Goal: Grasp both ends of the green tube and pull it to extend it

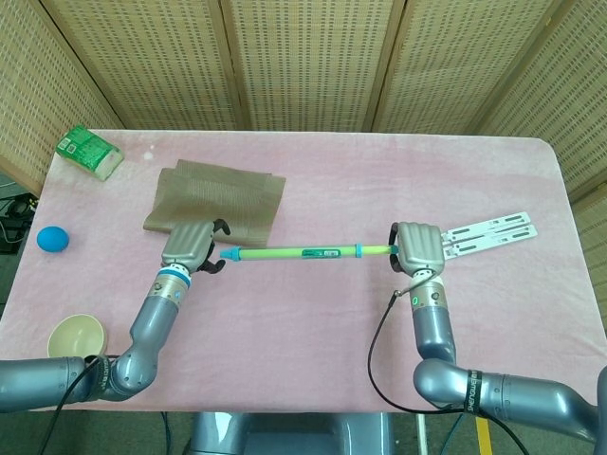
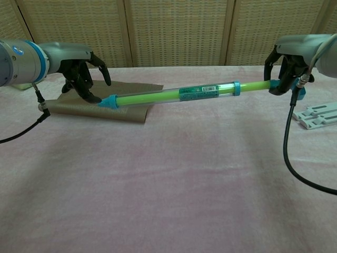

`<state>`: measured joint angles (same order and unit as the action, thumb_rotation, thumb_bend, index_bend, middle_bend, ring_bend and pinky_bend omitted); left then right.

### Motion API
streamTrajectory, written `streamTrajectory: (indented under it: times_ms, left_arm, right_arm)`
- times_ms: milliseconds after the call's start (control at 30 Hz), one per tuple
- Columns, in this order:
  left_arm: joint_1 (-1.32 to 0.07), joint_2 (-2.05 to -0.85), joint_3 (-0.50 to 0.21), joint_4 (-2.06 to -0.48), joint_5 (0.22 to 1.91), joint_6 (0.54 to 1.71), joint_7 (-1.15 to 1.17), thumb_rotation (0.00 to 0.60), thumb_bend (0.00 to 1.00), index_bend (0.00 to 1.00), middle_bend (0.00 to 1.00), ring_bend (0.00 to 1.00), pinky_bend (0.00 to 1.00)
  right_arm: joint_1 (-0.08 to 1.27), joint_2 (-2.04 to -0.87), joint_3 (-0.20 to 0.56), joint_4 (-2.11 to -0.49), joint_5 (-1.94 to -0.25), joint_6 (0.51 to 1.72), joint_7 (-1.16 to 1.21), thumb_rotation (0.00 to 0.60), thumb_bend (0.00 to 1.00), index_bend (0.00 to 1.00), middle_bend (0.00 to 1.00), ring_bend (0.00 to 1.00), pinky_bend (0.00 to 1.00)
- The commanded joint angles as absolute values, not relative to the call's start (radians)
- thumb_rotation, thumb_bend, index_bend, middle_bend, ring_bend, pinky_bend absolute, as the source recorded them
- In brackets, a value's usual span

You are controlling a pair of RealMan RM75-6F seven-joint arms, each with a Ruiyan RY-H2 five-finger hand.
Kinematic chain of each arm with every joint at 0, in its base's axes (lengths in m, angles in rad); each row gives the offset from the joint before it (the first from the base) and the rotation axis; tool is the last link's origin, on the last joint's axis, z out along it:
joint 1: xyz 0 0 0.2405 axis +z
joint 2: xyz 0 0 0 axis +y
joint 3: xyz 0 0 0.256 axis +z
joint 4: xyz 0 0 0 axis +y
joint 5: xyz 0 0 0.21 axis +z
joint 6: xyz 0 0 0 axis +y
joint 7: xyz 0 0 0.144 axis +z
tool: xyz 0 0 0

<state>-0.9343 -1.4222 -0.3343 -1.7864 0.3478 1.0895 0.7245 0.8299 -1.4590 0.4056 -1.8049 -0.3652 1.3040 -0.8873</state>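
The green tube (image 1: 303,253) (image 2: 174,96) has a blue cap at each end, a clear sleeve and a printed label, and hangs nearly level above the table. My right hand (image 1: 415,246) (image 2: 288,63) grips its right end. My left hand (image 1: 194,248) (image 2: 81,74) is at the tube's left blue tip (image 2: 109,101), fingers apart and curved around it without closing. Its lower fingertips (image 2: 95,98) lie right beside the tip; whether they touch it is unclear.
A brown cloth (image 1: 216,197) (image 2: 105,97) lies behind the left hand. A green box (image 1: 88,152), a blue ball (image 1: 53,238) and a cream bowl (image 1: 76,335) sit along the left edge. White flat strips (image 1: 488,232) (image 2: 316,113) lie beyond the right hand.
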Motion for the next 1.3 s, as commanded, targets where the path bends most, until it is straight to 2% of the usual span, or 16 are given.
streamTrajectory:
  times_ms: [33,933,1133,1300]
  left_arm:
    - [-0.954,-1.428,-0.34,-1.776,0.328,1.084,0.722,0.6,0.32,0.33,0.91,0.8,0.7]
    - [-1.038,-1.482,-0.304,-1.731,0.287,1.112,0.727,0.6,0.32,0.4,0.91,0.8,0.7]
    - [-1.043,-1.489,-0.298,-1.727,0.296,1.122,0.723,0.6,0.45,0.49,0.91,0.8,0.7]
    - [-1.037,-1.485,-0.297,-1.743,0.323,1.139,0.705,0.6,0.47,0.54,0.91,0.8,0.7]
  right_arm:
    - [0.833,-1.453,0.403,-1.809,-0.364,1.307,-0.883,0.6,0.66,0.84,1.0,1.0,0.81]
    - [0.854,-1.427,0.381,-1.828,-0.327,1.301,-0.821,0.6,0.66,0.84,1.0,1.0,0.81]
    - [0.855,-1.421,0.376,-1.835,-0.321,1.303,-0.81,0.6,0.66,0.84,1.0,1.0,0.81]
    - [0.856,-1.414,0.366,-1.84,-0.319,1.307,-0.805,0.6,0.66,0.84,1.0,1.0,0.81]
